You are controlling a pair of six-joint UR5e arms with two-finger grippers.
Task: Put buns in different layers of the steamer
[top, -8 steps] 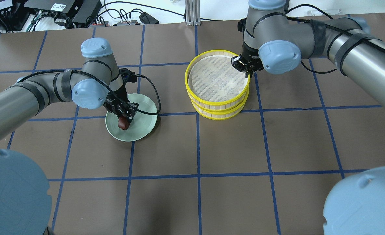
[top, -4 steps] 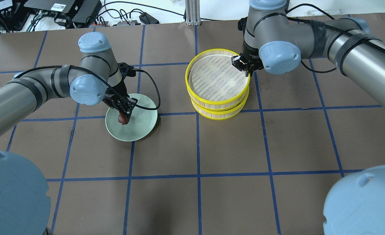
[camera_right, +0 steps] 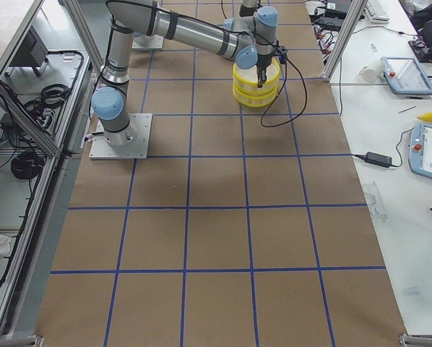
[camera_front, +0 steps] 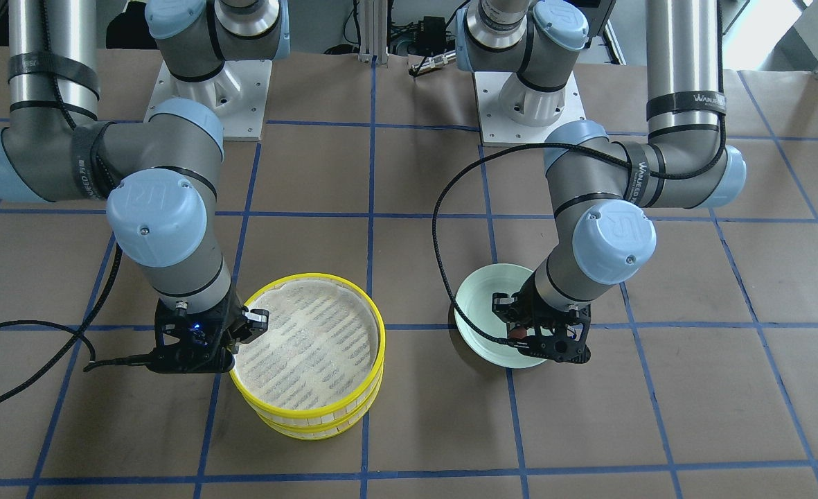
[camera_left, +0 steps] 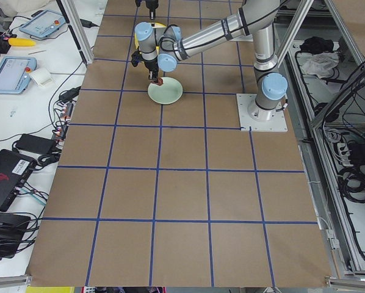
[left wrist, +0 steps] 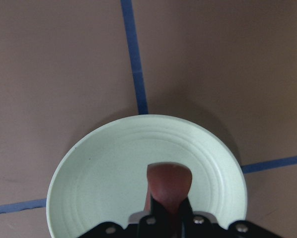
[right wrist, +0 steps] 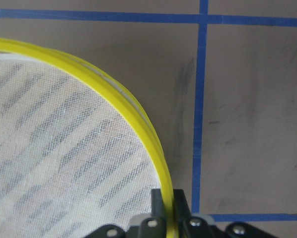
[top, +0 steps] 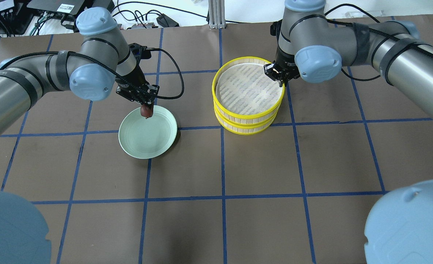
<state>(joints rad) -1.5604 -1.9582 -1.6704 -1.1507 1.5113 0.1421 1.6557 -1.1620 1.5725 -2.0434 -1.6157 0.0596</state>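
You are looking at a pale green round plate lying flat on a bench covered in brown paper. Blue tape lines divide the bench into squares, and the plate covers one crossing. In the overhead view, black electronics boxes and loose cables lie beyond the plate, off the bench's far edge, near a silver metal post. In the side view, a white side table level with the plate carries a tablet-like controller.

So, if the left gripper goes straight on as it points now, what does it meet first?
Probably the pale green plate: the left gripper points down at it, and the reddish-brown bun it holds would touch the plate's inside first. The height is unclear.
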